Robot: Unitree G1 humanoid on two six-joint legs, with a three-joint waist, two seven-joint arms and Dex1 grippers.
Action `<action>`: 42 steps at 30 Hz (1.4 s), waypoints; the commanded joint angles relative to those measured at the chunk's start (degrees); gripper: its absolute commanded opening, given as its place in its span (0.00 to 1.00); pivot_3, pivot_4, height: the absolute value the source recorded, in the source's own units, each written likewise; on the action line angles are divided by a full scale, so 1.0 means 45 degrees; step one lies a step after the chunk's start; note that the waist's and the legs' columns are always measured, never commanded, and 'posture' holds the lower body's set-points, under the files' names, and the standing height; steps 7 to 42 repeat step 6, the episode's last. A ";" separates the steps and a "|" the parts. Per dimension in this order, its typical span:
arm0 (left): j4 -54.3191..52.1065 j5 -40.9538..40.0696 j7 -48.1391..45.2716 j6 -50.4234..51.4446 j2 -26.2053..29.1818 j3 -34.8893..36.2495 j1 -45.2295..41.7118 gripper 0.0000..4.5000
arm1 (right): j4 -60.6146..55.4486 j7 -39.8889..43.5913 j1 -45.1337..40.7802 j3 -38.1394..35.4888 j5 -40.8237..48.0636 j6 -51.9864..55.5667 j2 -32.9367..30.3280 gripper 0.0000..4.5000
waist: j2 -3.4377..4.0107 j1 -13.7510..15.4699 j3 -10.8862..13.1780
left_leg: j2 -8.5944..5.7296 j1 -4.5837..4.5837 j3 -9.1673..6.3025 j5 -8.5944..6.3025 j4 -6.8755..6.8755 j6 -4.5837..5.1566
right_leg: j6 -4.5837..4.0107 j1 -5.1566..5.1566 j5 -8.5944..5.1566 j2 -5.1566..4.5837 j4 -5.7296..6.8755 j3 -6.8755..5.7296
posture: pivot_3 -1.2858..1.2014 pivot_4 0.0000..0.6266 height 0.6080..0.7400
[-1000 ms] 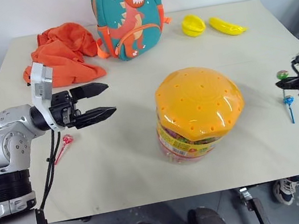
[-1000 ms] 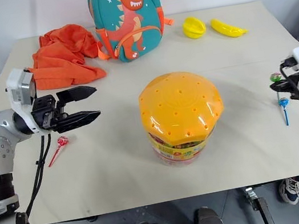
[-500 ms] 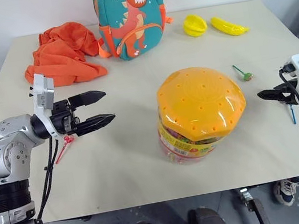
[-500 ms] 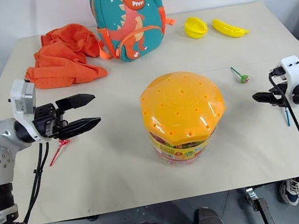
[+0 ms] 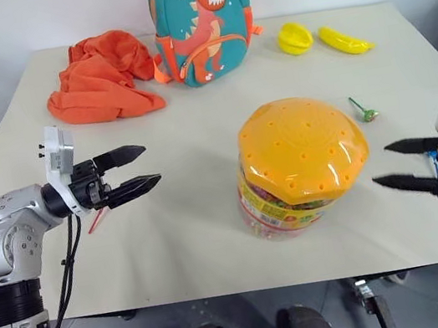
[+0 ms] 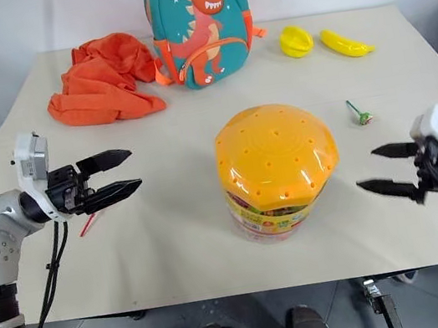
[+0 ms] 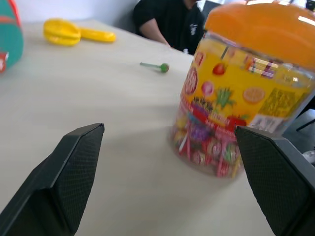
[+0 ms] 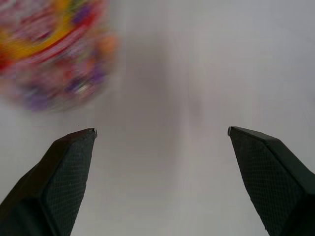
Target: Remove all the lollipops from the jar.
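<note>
Jar stands upright near mid tabletop, orange dome lid on, seated a bit askew. Left wrist view shows wrapped candies packed at the jar's base behind the label band.

Green lollipop lies on the tabletop just to the right of the jar & slightly behind it, apart from it, stick pointing away from the robot. Red lollipop lies well to the left of the jar, mostly hidden under the left hand; only part of its red stick shows. Can't tell where the blue one is.

Left hand hovers left of the jar, well apart, fingers spread wide, released, nothing between them, pointing toward the jar. Right hand hovers just right of the jar, near its side but not touching, fingers spread wide, released, empty, tips aimed at the jar.

Behind the jar, at the far side of the tabletop: teal dino backpack upright; orange cloth bunched to the left of it; a yellow banana toy and a rounder yellow fruit toy to its right. In left wrist view, a person in dark top sits beyond the jar, past the tabletop edge.
</note>
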 commanded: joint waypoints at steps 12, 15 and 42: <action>-0.0596 -0.0287 -0.0529 -0.0341 0.0855 0.0991 0.1462 1.00 | 0.0571 0.0417 0.0419 -0.0401 0.0377 -0.1623 0.0754 0.99 | 0.0000 -0.0064 0.0000 | 0.0013 0.0010 0.0000 0.0000 0.0007 -0.0001 | -0.0001 0.0001 0.0000 0.0007 0.0003 0.0001 | 0.52 0.24 1.00; -0.0596 -0.0287 -0.0529 -0.0341 0.0855 0.0991 0.1462 1.00 | 0.0571 0.0417 0.0419 -0.0401 0.0377 -0.1623 0.0754 0.99 | 0.0000 -0.0064 0.0000 | 0.0013 0.0010 0.0000 0.0000 0.0007 -0.0001 | -0.0001 0.0001 0.0000 0.0007 0.0003 0.0001 | 0.52 0.24 1.00; -0.0596 -0.0287 -0.0529 -0.0341 0.0855 0.0991 0.1462 1.00 | 0.0571 0.0417 0.0419 -0.0401 0.0377 -0.1623 0.0754 0.99 | 0.0000 -0.0064 0.0000 | 0.0013 0.0010 0.0000 0.0000 0.0007 -0.0001 | -0.0001 0.0001 0.0000 0.0007 0.0003 0.0001 | 0.52 0.24 1.00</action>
